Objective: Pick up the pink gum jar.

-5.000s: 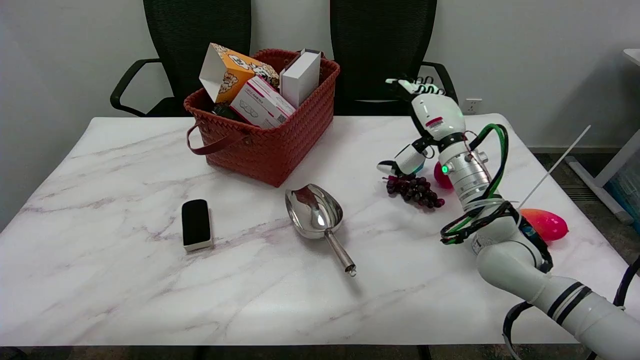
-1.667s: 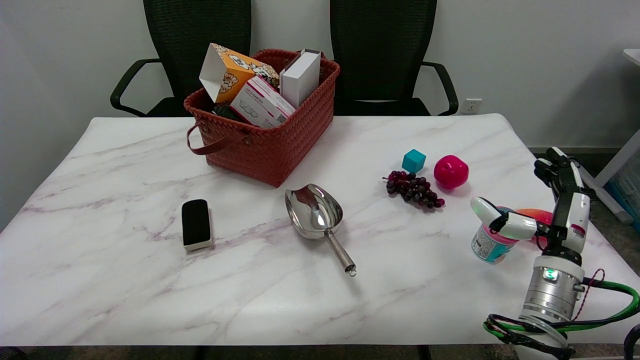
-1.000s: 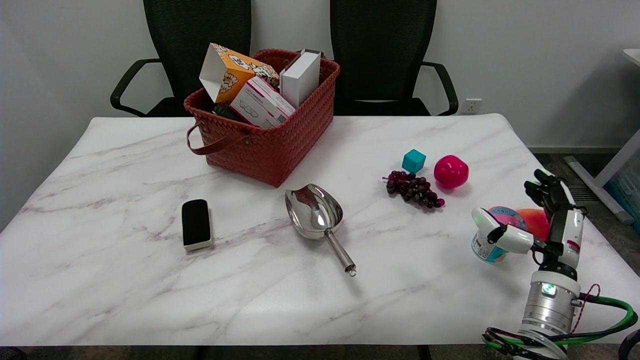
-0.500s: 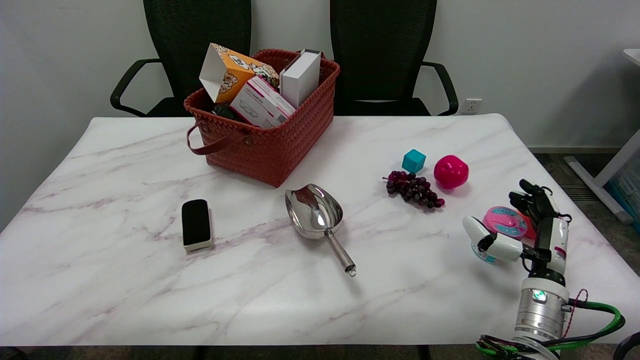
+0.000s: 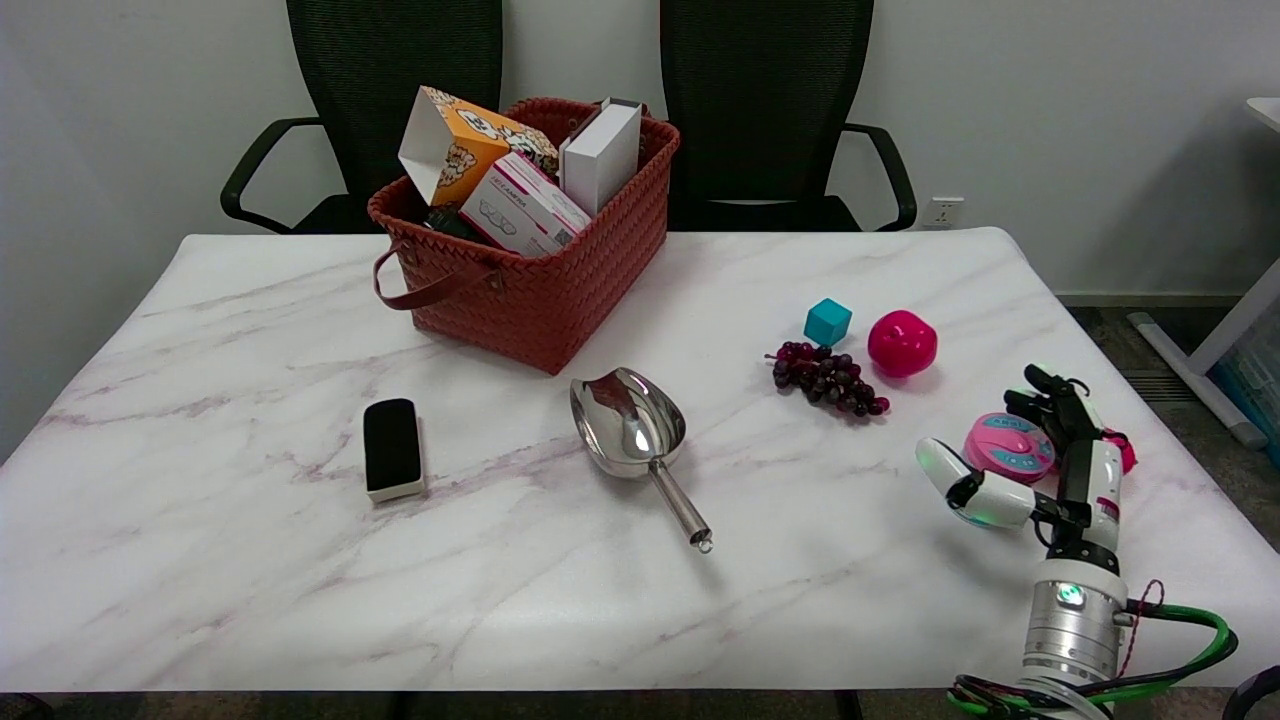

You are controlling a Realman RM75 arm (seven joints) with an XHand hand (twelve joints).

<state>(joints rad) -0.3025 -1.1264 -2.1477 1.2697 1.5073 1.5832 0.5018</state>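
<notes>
Jar [image 5: 1008, 448] stood upright near the table's [image 5: 300, 560] right edge, lid up. Right hand [image 5: 1045, 470] bracketed it: thumb on the near-left side, fingers [image 5: 1050, 405] curled round the far-right side. Contact unclear; grip apparently not yet closed.

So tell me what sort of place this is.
Probably an office or meeting room used for robot trials: two office chairs behind a marble-look table, a wall socket, and assorted props such as a basket.

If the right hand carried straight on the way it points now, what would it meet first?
The right hand points away across the table, and the pink gum jar sits right between its fingers, so it likely meets that; beyond, probably the pink ball.
</notes>
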